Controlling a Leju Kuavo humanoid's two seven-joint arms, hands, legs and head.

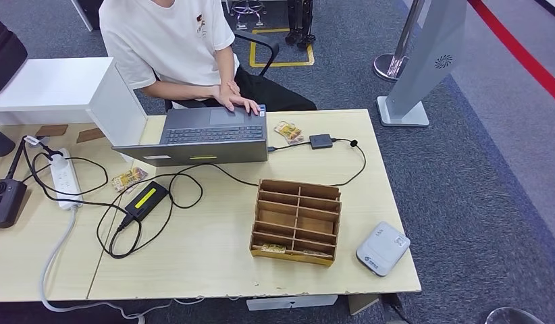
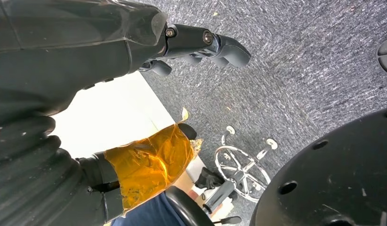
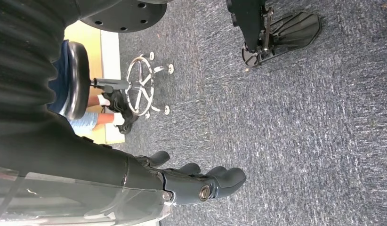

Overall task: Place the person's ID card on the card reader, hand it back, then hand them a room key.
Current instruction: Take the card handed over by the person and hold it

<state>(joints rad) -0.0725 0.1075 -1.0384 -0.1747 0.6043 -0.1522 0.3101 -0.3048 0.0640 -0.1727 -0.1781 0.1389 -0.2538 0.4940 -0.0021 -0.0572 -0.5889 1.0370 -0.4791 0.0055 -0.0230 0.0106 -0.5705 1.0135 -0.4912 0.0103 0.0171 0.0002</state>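
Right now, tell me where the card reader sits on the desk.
In the head view the grey card reader lies at the desk's near right corner, just right of the wooden slotted card box and apart from it.

Pale wooden desk (image 1: 214, 263) on grey carpet (image 1: 464, 175) — red barrier belt (image 1: 524, 57).

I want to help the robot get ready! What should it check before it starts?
1. Grey rounded card reader's top is bare: ok.
2. Person holds out an ID card: not ok; their hand rests on the grey laptop.
3. Room keys in the brown slotted wooden box: cannot tell; small things lie in its front slots.
4. Left hand holds nothing: ok.
5. Right hand holds nothing: ok.
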